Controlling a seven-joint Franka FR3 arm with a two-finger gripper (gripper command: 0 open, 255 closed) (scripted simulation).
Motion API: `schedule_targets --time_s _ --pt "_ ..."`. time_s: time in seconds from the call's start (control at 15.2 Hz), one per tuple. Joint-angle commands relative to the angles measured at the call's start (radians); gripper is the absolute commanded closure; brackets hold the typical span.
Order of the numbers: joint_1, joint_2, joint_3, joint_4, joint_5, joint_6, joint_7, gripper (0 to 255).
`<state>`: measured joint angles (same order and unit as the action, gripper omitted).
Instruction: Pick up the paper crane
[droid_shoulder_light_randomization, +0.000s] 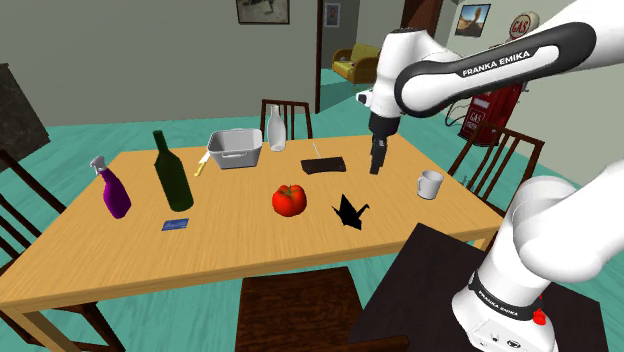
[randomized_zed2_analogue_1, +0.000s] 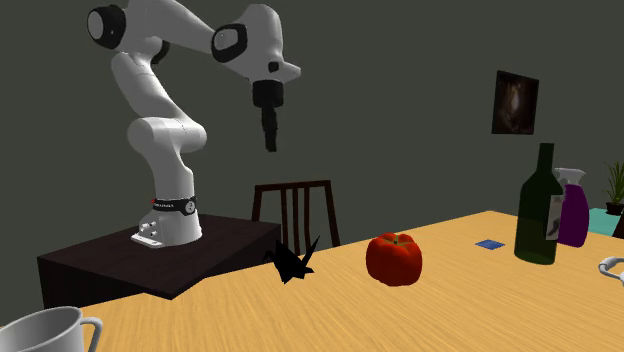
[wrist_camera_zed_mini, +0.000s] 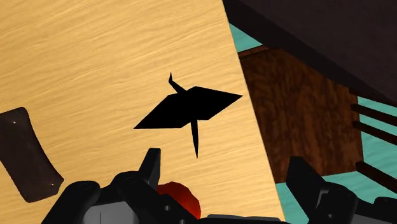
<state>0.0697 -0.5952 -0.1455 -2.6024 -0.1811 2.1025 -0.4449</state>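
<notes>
Zero of the pick done, judging by the layout. Seeing the all-black two-finger gripper hung in the air well above the light wooden table, fingers spread apart, clasping nothing. Finding the black folded paper crane sitting on the tabletop near the edge facing the dark box stand, near the round red tomato, untouched. Left to do, as a guess: descend, centre on the crane's body, close, lift. Getting from the wrist view a look down onto the crane from above, ahead of the open fingertips, with the table edge close beside it and a flat dark brown wallet-like pad off to the other side. Getting from the shoulder view the wider tabletop: tall dark green bottle, purple spray bottle, small white mug. Getting from the second exterior view the side-on air gap between gripper and crane, hard to read from the wrist view.
</notes>
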Motion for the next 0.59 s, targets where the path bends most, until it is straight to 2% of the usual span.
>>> schedule_targets --time_s 0.0,0.53 --pt "0.002 0.052 -0.033 -0.019 -0.019 0.06 -0.067 0" --pt "0.026 0.345 -0.138 -0.026 -0.057 0.305 -0.305 0"
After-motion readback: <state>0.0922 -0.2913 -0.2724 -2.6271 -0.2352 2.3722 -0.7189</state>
